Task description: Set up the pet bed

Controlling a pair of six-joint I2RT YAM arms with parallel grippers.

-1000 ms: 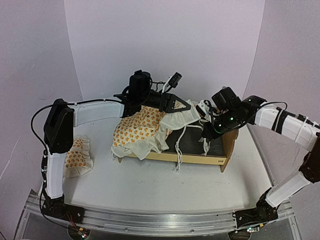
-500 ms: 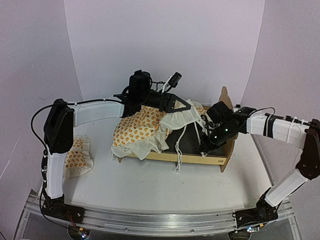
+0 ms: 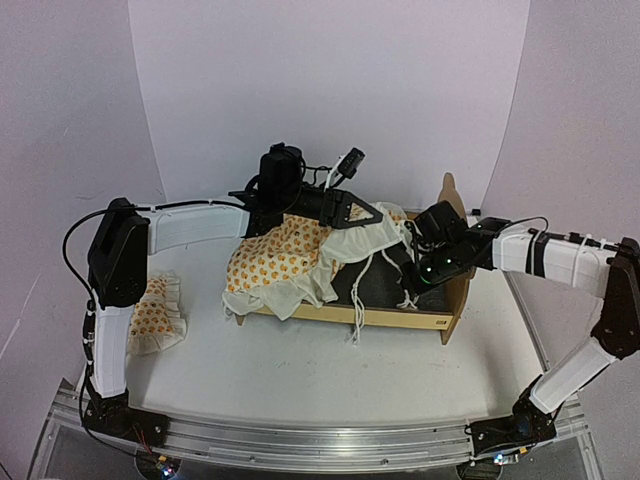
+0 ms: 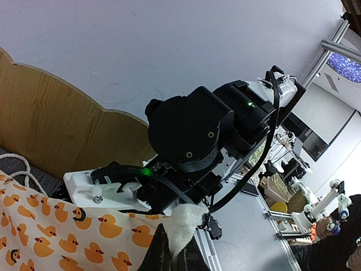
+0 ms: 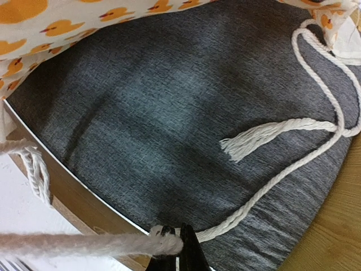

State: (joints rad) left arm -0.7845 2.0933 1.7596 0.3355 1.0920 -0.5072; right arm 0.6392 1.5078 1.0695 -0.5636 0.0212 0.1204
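2 arms (image 3: 195, 225) (image 3: 535, 250) stretch inward over pet bed (image 3: 395, 317)

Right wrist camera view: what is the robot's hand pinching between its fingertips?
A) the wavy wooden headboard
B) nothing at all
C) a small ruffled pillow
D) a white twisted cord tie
D: the right hand is shut on a white twisted cord tie, just over the dark grey fabric base of the light plywood pet bed.

Right end effector (image 5: 176, 248) with white tie cord (image 5: 84, 244) lower than a second ago, close above pet bed (image 3: 395, 317) base.
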